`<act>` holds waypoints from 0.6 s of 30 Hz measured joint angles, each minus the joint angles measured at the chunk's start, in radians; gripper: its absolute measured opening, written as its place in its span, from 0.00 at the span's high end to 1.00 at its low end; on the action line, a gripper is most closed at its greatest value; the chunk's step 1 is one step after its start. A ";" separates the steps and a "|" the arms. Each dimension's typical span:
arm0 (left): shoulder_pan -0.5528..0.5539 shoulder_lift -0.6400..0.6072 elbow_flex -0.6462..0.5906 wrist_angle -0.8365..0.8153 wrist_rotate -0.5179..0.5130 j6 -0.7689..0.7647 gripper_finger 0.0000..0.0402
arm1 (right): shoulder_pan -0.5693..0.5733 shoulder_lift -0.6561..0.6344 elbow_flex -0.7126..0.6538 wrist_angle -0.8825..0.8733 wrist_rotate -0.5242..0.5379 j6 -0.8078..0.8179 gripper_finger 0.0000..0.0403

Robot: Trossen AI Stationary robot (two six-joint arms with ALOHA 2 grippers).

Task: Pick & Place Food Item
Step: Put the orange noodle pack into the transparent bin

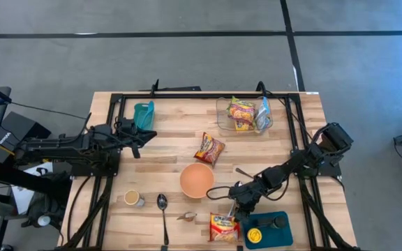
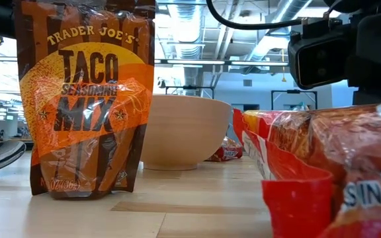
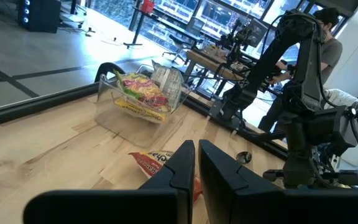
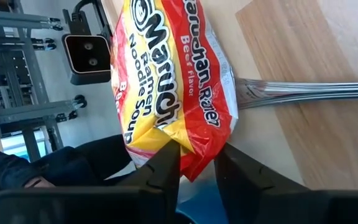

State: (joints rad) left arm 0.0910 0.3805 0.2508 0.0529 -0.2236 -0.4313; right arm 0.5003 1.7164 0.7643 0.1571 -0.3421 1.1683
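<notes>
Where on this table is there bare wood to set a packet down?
Free: the wide stretch between the teal cup and the clear bin, and the patch left of the bowl above the spoon. Crowded: the front right, where the right claw grips the ramen packet beside the teal tray.

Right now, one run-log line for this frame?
stage: grasping | right gripper: closing on ramen packet, near table edge | left gripper: shut, idle, left side | bowl: centre

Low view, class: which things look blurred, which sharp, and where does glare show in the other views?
Low view: ramen pack blurred up close; taco mix packet and bowl sharp. Left wrist view: bright windows behind, own fingers soft. Right wrist view: sheen on the ramen wrapper. High view: even light.
</notes>
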 joint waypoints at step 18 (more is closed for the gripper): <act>0.000 0.000 0.000 0.000 0.000 0.000 0.96 | 0.000 -0.001 0.000 0.008 0.003 -0.024 0.98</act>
State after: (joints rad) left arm 0.0913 0.3805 0.2508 0.0531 -0.2236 -0.4313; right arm 0.5003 1.7157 0.7643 0.1649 -0.3393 1.1439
